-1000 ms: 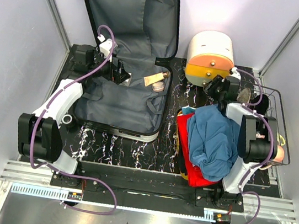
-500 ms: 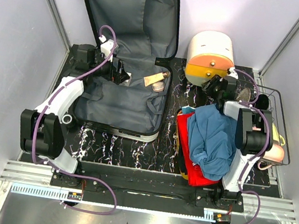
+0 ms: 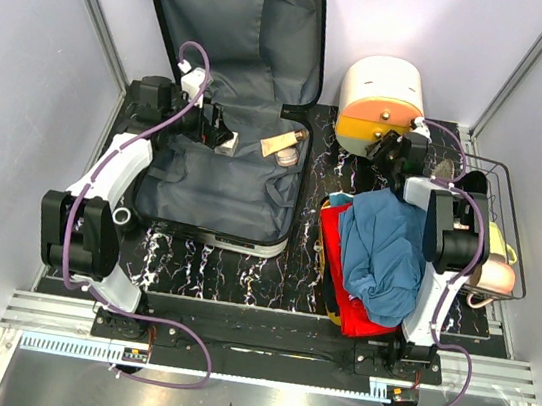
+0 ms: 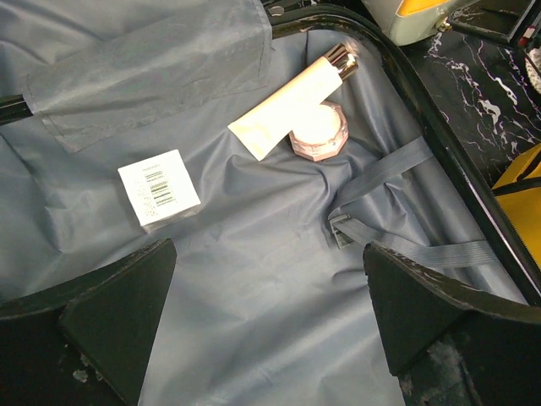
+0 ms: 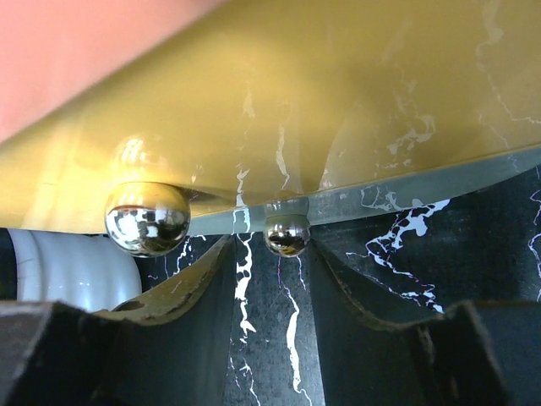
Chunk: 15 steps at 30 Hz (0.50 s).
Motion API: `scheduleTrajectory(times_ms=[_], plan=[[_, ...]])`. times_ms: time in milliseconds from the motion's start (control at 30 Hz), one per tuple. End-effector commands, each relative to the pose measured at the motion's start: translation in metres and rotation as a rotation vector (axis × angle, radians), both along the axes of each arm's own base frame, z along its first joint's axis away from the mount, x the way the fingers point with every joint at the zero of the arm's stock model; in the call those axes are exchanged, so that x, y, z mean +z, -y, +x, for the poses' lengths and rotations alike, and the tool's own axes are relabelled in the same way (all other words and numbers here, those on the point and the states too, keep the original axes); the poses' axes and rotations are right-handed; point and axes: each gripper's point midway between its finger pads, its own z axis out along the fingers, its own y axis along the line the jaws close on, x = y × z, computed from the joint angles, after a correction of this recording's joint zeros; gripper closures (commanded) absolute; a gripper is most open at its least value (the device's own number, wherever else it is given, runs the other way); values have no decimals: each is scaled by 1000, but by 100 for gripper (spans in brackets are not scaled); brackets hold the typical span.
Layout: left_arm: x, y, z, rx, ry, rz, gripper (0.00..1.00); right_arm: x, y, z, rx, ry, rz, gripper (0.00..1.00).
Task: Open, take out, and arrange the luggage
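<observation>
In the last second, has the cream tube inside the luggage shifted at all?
No. The cream tube lies where it did, angled by the right rim of the luggage, just below the lid hinge.

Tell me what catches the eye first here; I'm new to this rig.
The open luggage at back left, a cream tube and small white box on its grey lining. On the right, a blue garment heaped on red cloth, and the right arm's fingers flanking a knob of the drawer box.

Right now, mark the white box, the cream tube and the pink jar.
white box (image 4: pixel 159 190), left wrist view, top face
cream tube (image 4: pixel 287 106), left wrist view, mid-body
pink jar (image 4: pixel 323 133), left wrist view, lid centre
</observation>
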Motion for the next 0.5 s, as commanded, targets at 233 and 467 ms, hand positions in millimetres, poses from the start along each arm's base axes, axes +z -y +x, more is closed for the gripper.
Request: scheduleTrajectory(times_ms=[233,467], plan=[[23,-13,14,25,81,20,1,4,6,16,-32,27,9,57],[34,-27,25,44,108,37,2,6,11,21,-45,45,-19,64]])
